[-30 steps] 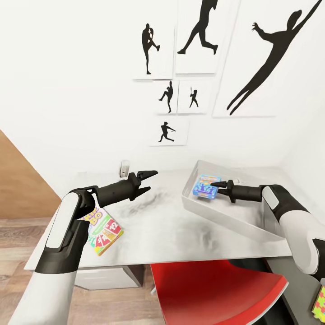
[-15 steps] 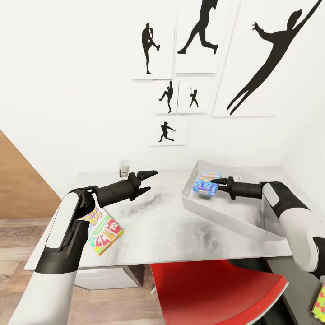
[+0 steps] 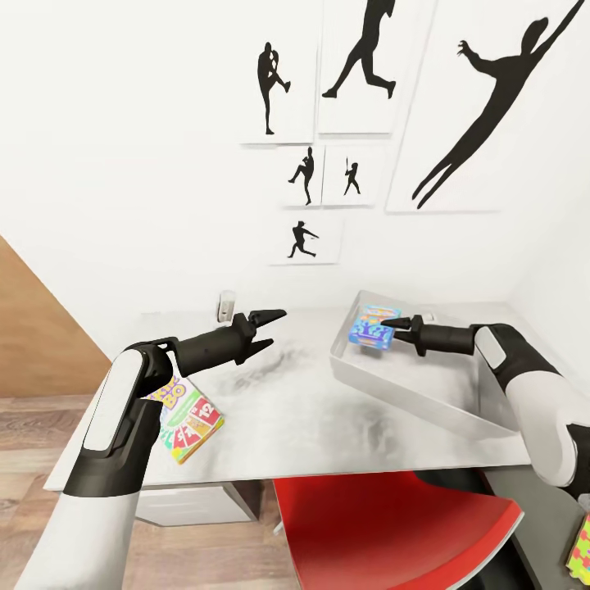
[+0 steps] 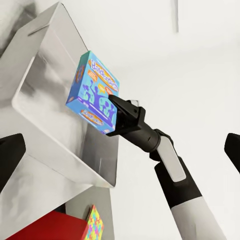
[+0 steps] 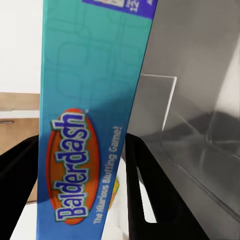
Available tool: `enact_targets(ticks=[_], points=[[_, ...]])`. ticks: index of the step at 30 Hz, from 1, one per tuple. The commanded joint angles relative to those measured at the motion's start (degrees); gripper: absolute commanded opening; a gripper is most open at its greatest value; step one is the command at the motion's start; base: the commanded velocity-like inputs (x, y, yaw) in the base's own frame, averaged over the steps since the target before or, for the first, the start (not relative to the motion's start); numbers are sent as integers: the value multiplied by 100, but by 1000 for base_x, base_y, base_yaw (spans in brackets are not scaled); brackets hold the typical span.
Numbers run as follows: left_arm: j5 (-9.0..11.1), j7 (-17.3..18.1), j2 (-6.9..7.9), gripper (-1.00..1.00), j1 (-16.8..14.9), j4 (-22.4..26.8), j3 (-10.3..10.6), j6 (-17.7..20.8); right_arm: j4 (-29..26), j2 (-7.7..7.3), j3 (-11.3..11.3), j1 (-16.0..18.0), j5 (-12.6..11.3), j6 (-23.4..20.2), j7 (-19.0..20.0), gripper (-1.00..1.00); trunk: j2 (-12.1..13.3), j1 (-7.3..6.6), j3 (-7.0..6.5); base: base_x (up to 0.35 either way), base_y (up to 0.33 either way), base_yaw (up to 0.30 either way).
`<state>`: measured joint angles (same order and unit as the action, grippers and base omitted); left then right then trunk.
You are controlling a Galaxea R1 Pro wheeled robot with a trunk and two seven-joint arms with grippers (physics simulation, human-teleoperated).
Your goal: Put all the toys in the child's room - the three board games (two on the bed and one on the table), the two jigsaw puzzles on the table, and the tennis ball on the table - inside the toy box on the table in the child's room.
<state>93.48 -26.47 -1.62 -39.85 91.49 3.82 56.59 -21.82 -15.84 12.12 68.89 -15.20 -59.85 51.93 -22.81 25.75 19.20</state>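
Note:
The blue "Balderdash" board game [image 3: 371, 326] hangs tilted above the toy box [image 3: 426, 392], a pale grey bin on the right of the table [image 3: 295, 410]. My right gripper [image 3: 390, 327] is shut on the box's edge; the right wrist view has the box [image 5: 85, 125] between both fingers [image 5: 150, 195]. From the left wrist view the box [image 4: 94, 92] sits over the bin's wall [image 4: 45, 100]. My left gripper [image 3: 274, 326] hovers open over the table's middle, holding nothing. A small yellow, green and red board game [image 3: 190, 416] lies at the table's left front. A jigsaw puzzle [image 3: 581, 545] lies low at the far right.
A red chair [image 3: 393, 524] stands tucked under the table's front edge. A small pale object [image 3: 227, 305] stands at the table's back by the wall. Black baseball silhouettes [image 3: 360, 49] hang above. A wooden door [image 3: 41, 344] is at the left.
My right gripper has lifted the Balderdash box slightly and carried it a little farther over the toy box. The left arm has not moved.

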Motion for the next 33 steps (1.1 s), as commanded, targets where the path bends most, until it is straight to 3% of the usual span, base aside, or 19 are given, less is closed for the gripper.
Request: enact_targets(ticks=[1,33], points=[[56,-60,-3,100,-5,5,-4,10,3,12,30,9,47,-15,43,-100,-11,3,10,0,0,0],[56,-60,-5,100,-5,6,-4,10,3,51,35,19,52,-15,38,-100,-11,3,95,0,0,0]])
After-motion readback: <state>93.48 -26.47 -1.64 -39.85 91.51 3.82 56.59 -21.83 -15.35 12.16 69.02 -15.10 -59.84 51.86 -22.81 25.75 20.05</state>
